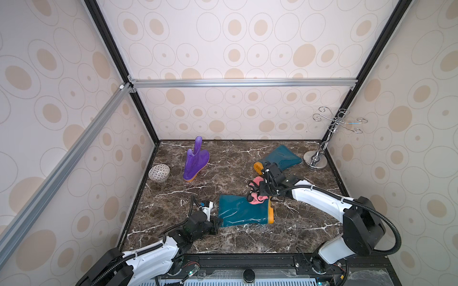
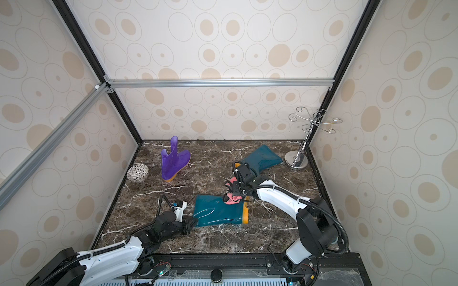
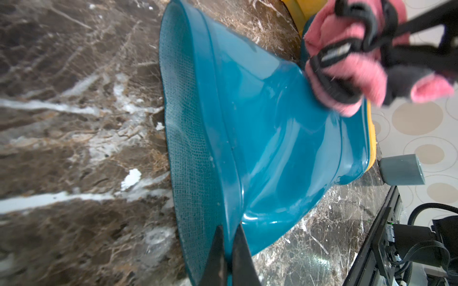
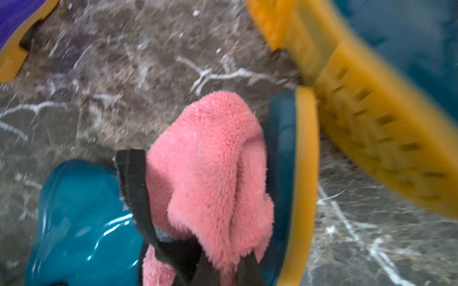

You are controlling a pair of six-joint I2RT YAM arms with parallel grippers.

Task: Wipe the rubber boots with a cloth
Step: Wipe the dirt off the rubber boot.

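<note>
Left gripper (image 3: 229, 232) pinches cuff of glossy teal rubber boot (image 1: 241, 210), presumably anchoring it; right gripper (image 1: 260, 193) clamps fluffy pink cloth (image 1: 256, 200) against its foot.

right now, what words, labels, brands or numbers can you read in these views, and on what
No text is readable in any view.
The small grey tag on the fluffy pink cloth with black edging: blurred, unreadable.
The pale patch on the yellow-orange sole of the purple rubber boot: too blurred to tell if it is print.
On the nearer glossy teal rubber boot: no marking shows.
</note>
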